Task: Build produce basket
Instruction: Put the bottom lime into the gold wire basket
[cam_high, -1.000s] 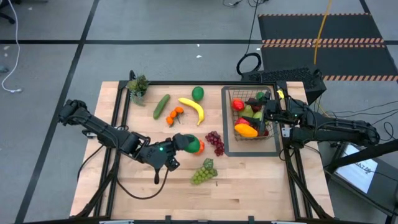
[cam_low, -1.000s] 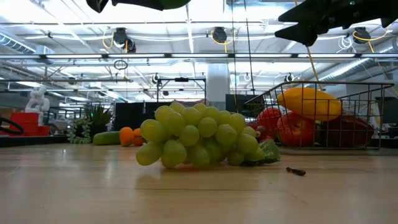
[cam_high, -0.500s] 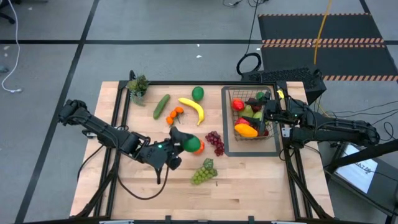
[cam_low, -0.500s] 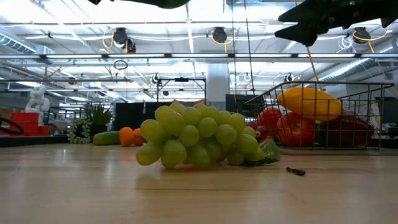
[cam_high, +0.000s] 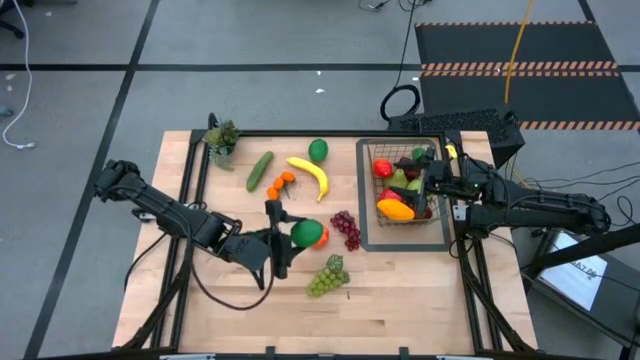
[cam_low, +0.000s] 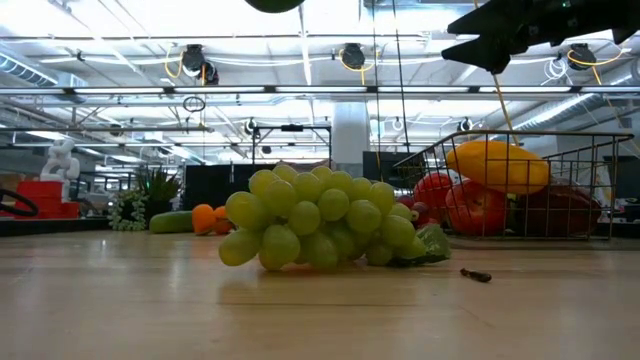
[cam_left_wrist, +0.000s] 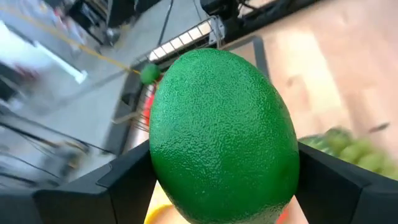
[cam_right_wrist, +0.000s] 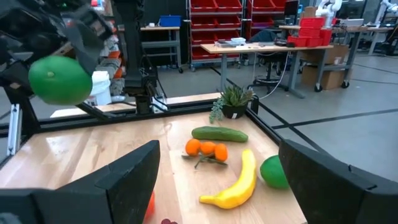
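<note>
While left hand (cam_high: 284, 238) grips green mango (cam_left_wrist: 222, 135), long axis roughly level.

Potted plant (cam_high: 221, 141) at table's 11 o'clock corner. Flat dark tray (cam_high: 366, 236) at 3 o'clock. Wooden table (cam_high: 200, 300). Black-striped floor mat (cam_high: 520, 60) beyond, 1 o'clock.

I found no legible text, label, brand, number or sign in any view except the large printed letters on the white box at the right edge. The only other marking I noted was the orange-and-black hazard striping on the dark floor mat (cam_high: 520, 68) lying beyond the table (cam_high: 200, 300), and it carried no lettering. The red bins (cam_right_wrist: 217, 25) on the shelving behind the table showed no readable labels.
</note>
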